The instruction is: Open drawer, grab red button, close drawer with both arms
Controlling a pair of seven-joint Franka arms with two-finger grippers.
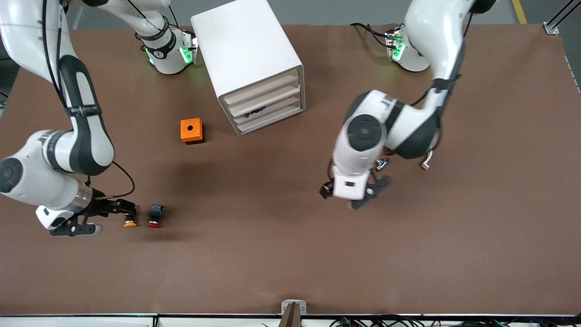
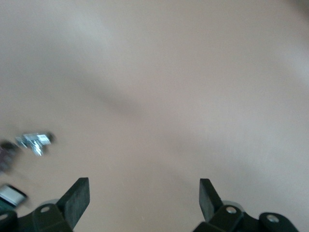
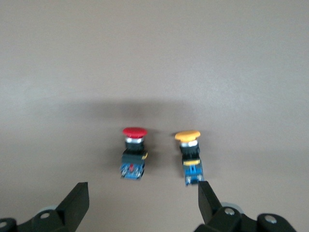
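The white three-drawer cabinet [image 1: 247, 50] stands near the robots' bases. Its drawer [image 1: 265, 97], second from the top, sits flush with the others. The red-capped button [image 1: 154, 217] lies on the table toward the right arm's end, beside an orange-capped one [image 1: 130, 221]. My right gripper [image 1: 121, 208] hangs open and empty just over them. In the right wrist view the red-capped button [image 3: 134, 152] lies ahead of the right gripper [image 3: 142, 198] and the orange-capped one [image 3: 189, 157] lies by one finger. My left gripper [image 1: 352, 197] is open and empty over bare table, as the left wrist view [image 2: 143, 195] shows.
An orange box [image 1: 192, 131] with a black hole on top stands on the brown table [image 1: 290, 254], beside the cabinet and nearer the front camera. A small metal part [image 2: 34, 140] shows at the edge of the left wrist view.
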